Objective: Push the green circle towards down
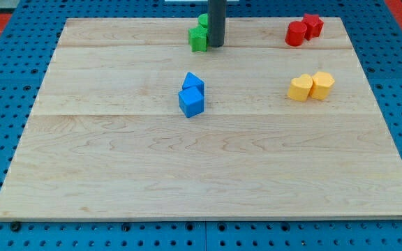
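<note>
My dark rod comes down from the view's top, and my tip (216, 46) rests on the wooden board (117, 167) near its top edge. Two green blocks sit just left of the rod. One green block (198, 39) is in front, touching or almost touching my tip on its left. The other green block (204, 20) is behind it and partly hidden by the rod. The one behind is the circle.
Two blue blocks (192, 95) sit together below the green ones, near the board's middle. Two red blocks (303, 30) are at the top right. Two yellow blocks (310, 86) lie below the red ones.
</note>
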You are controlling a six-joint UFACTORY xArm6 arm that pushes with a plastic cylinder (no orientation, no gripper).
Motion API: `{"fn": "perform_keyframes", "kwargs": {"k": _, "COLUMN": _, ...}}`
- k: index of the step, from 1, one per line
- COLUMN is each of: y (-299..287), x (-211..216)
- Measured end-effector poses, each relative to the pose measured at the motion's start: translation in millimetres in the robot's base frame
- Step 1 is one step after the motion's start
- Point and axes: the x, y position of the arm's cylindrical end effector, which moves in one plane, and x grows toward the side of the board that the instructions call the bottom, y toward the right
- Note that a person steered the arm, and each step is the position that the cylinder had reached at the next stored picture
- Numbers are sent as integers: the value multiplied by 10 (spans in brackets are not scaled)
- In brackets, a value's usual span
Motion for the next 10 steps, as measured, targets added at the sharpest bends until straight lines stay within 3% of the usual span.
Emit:
{"fn": "perform_keyframes", "kwargs": {"k": 4, "y": 82, "x": -55}}
{"fn": "perform_keyframes", "kwargs": {"k": 6, "y": 149, "x": -686}}
{"fn": "perform_keyframes", "kwargs": {"k": 8, "y": -411, "x": -665}}
{"fn": "perform_keyframes", "kwargs": {"k": 9, "y": -890, "x": -508}}
{"fn": "perform_keyframes", "kwargs": {"k": 10, "y": -985, "x": -329}}
